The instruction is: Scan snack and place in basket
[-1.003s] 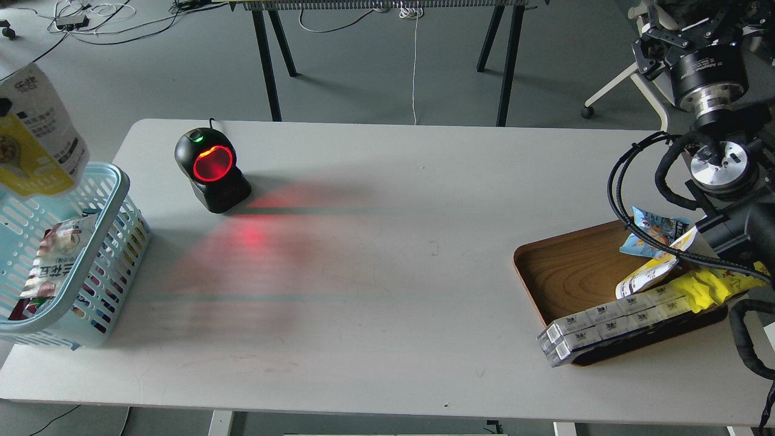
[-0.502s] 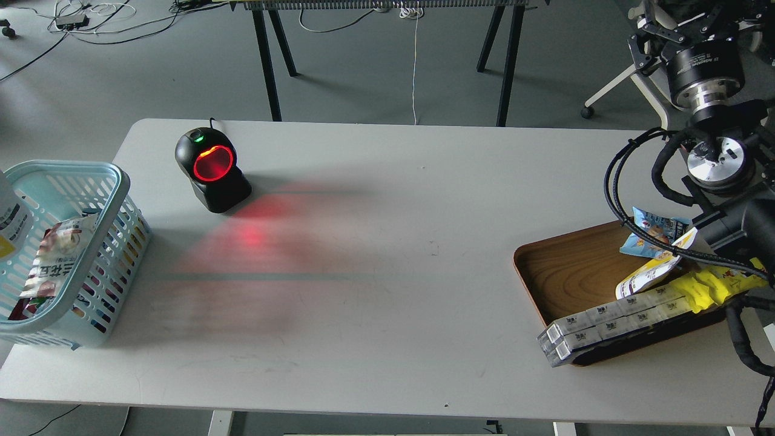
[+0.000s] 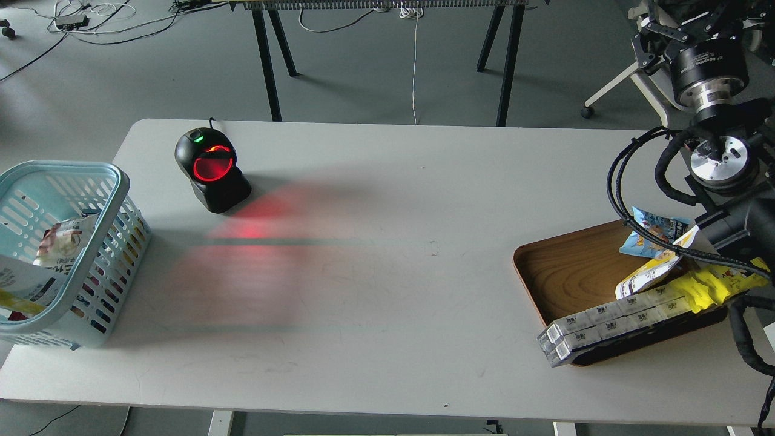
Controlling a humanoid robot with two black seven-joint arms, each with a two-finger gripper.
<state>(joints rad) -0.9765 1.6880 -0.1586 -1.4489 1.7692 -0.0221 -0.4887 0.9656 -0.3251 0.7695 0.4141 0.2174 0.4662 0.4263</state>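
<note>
Snack (image 3: 21, 284) lies in the one basket (image 3: 115, 181), beside one other pouch (image 3: 60, 242). One scanner (image 3: 212, 169) stands on the grey surface (image 3: 387, 272). Right end effector (image 3: 687, 21): grip unclear.

Only 1 arm visible: right arm (image 3: 717, 163) at far right edge, wrist pointing up-far, right gripper (image 3: 684, 24) at top corner, fingers unresolvable. Left arm out of view.

A: only one matte black robot arm (image 3: 735, 218) shows, chunky round housings with a polished silver disc joint (image 3: 717, 165).

B: yeah, and a black cylindrical wrist section (image 3: 709, 68) carries small white lettering (too tiny to read). Bundles of black corrugated cable (image 3: 629, 200) loop alongside, and the gripper end at the top is dark linkages.
</note>
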